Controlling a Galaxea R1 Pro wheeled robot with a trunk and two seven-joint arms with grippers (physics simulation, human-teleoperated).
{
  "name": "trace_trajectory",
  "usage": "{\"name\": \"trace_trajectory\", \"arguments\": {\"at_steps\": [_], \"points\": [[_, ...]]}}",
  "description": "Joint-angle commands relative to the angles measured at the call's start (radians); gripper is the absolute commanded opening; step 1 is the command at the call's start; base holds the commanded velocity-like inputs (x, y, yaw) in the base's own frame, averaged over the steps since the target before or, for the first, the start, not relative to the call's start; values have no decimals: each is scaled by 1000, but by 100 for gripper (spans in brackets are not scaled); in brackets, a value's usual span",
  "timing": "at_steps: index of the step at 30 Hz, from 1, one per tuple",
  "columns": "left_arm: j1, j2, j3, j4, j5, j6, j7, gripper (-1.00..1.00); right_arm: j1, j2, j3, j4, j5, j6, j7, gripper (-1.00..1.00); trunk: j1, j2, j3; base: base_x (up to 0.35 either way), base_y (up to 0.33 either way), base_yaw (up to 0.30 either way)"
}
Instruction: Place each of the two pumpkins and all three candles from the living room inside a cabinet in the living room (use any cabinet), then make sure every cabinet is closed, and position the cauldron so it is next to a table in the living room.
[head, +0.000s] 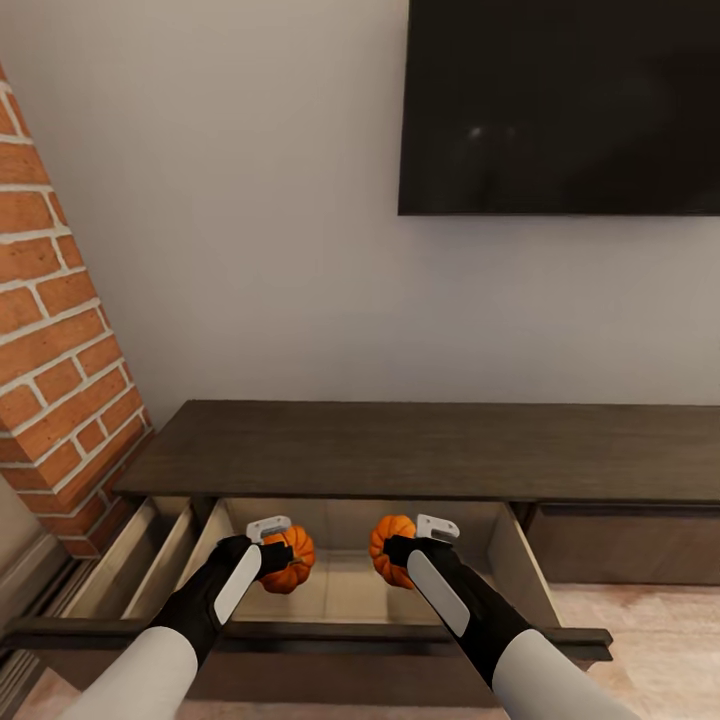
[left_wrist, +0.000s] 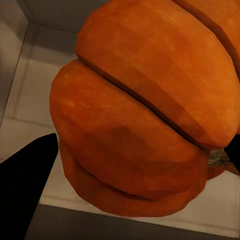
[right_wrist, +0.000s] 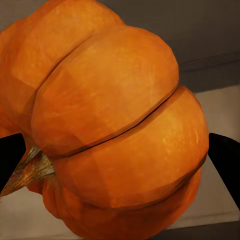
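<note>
Each pincer is clenched on a pumpkin: left pincer holds the left pumpkin, right pincer the right pumpkin, both directly above the cabinet's open drawer.

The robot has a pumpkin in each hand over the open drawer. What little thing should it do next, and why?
Probably lower both arms a little, then let go. The left gripper holds one pumpkin and the right gripper holds the other pumpkin, both above the pale floor of the open cabinet drawer. They appear to hang above it, so lowering first should keep them from dropping and rolling.
</note>
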Motion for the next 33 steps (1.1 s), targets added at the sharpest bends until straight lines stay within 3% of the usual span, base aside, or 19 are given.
{"name": "trace_trajectory", "arguments": {"at_steps": [1,11,33], "points": [[0,0,-4,-1,9,3,11,-100,-1,-1,3,-1,-6,2,-8,-100,0,0,-1,53,1,-18],[0,1,-4,-2,9,3,11,-100,-1,-1,3,-2,-6,2,-7,-100,0,0,1,91,0,-54],[0,-1,-5,1,7,3,11,-100,-1,-1,1,-1,-9,4,-5,-100,10,-6,-84,0,0,0]]}}
